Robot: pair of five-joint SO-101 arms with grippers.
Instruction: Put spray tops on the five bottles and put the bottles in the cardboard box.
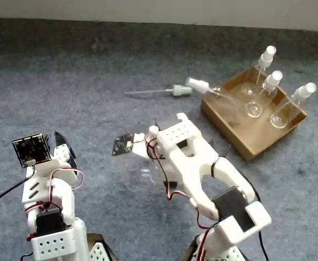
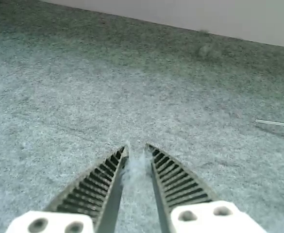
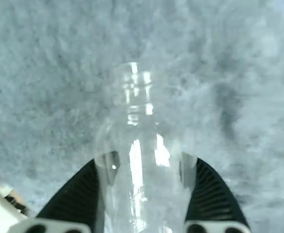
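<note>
**Q:** Right wrist view: what does the claw have hold of?

**A:** A clear bottle (image 3: 134,97) with an open neck and no top. It sits between the two black fingers of the right gripper (image 3: 144,165), which close against its sides.

**Q:** Where is that in the high view?

**A:** Near the middle of the grey carpet (image 1: 66,81), in front of the right arm. A loose spray top (image 1: 179,91) with a long thin tube lies flat farther out, just beside the cardboard box (image 1: 259,133).

**Q:** And the box?

**A:** It sits to the right and holds four capped bottles (image 1: 271,80). One of them leans over its edge.

**Q:** The other claw?

**A:** The left gripper (image 2: 137,153) hangs low over the carpet. Its toothed fingers are a narrow gap apart and grip nothing.
</note>
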